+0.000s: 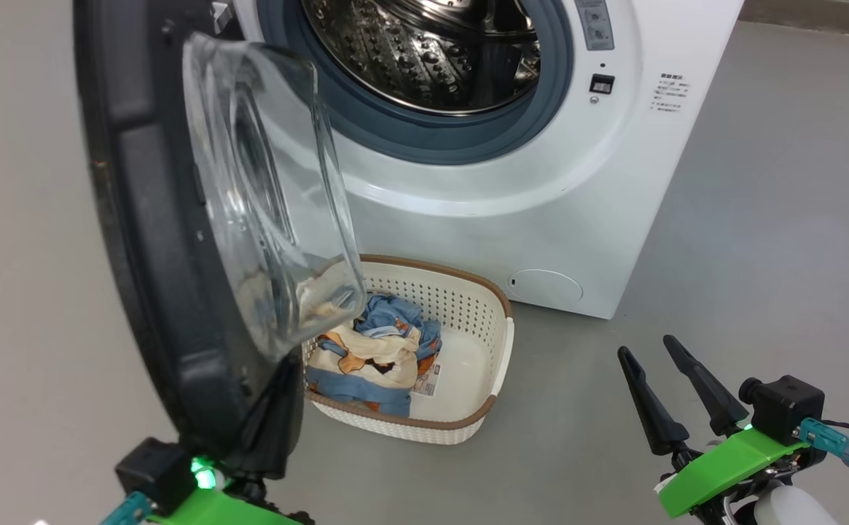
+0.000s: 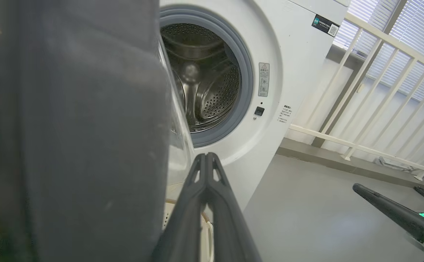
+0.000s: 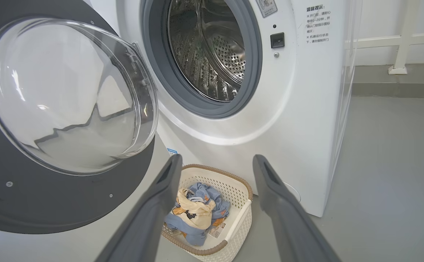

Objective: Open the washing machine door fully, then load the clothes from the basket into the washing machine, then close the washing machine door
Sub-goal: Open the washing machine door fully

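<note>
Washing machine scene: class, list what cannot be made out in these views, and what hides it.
- Head view: part of the basket and the clothes sits behind the glass of the washing machine door.
- Head view: the drum is cut off by the top edge.
- Left wrist view: the door is a close blur beside the shut left gripper; contact unclear.
- The printed warning text is too small to read.

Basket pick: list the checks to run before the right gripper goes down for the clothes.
1. The washing machine door swung off the drum mouth: ok.
2. Door at full swing: cannot tell.
3. The clothes lying in the basket, uncovered in the right wrist view: ok.
4. The right gripper open and empty: ok.
5. The left gripper shut at the door's lower edge, free of it: cannot tell.
</note>
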Motion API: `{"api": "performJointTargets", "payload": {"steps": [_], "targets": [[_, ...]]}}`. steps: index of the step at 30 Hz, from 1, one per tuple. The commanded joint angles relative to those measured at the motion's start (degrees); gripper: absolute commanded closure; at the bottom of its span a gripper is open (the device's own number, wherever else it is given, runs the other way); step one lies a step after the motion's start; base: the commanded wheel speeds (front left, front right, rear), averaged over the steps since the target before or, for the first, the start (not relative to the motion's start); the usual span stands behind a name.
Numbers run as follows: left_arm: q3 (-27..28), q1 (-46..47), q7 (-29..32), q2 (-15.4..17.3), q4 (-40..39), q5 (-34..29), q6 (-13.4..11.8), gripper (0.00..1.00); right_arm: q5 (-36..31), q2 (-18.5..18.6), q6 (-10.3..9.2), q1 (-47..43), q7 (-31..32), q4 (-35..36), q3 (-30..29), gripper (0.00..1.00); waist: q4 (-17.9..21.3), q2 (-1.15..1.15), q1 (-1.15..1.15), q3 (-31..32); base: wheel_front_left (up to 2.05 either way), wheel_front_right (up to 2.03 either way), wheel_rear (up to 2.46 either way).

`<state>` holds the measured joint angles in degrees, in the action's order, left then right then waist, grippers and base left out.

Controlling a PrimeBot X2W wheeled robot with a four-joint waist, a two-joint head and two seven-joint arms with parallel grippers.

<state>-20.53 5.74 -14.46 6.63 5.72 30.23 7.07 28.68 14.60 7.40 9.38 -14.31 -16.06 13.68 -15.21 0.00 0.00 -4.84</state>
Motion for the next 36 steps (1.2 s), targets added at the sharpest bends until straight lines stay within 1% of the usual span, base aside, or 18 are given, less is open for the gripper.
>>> {"api": "performJointTargets", "payload": {"steps": [1, 7, 12, 26, 27, 34, 36], "targets": [[3.5, 1.0, -0.5, 1.1, -1.6, -0.4, -1.2, 1.0, -0.7, 0.2, 0.09, 1.0, -0.7, 1.6, 0.7, 0.0, -0.3, 0.0, 0.0, -0.1, 0.0, 0.0, 0.0], [6.5, -0.6, -0.5, 1.7, -3.3, -1.0, -2.4, 1.0, -0.8, 0.3, 0.09, 1.5, -0.7, 1.6, 0.8, 0.0, -1.6, 0.0, 0.0, -0.7, 0.0, 0.0, 0.0], [9.9, -1.2, -0.5, 2.8, -3.3, -1.0, -3.5, 1.0, -0.9, 0.3, 0.09, 1.8, -0.7, 1.5, 1.1, 0.0, -2.6, 0.0, 0.0, -0.9, 0.0, 0.0, 0.0], [19.0, 0.5, -0.5, 6.9, 1.1, -0.3, -6.1, 1.0, -1.0, 0.0, 0.09, 2.5, -0.7, 1.3, 2.0, 0.0, -3.6, 0.0, 0.0, -1.7, 0.0, 0.0, 0.0], [19.0, 0.5, -0.5, 6.9, 1.1, -0.3, -6.1, 1.0, -1.0, 0.0, 0.09, 2.5, -0.7, 1.3, 2.0, 0.0, -3.6, 0.0, 0.0, -1.7, 0.0, 0.0, 0.0], [24.4, 4.5, -0.5, 9.4, 6.4, -1.1, -5.6, 1.0, -1.3, 0.0, 0.09, 3.2, -0.7, 1.0, 2.7, 0.0, -3.9, 0.0, 0.0, -3.2, 0.0, 0.0, 0.0], [25.0, 5.1, -0.5, 9.7, 7.2, -1.6, -5.5, 1.0, -1.4, 0.0, 0.09, 3.2, -0.7, 1.0, 2.8, 0.0, -3.9, 0.0, 0.0, -3.4, 0.0, 0.0, 0.0]]}}
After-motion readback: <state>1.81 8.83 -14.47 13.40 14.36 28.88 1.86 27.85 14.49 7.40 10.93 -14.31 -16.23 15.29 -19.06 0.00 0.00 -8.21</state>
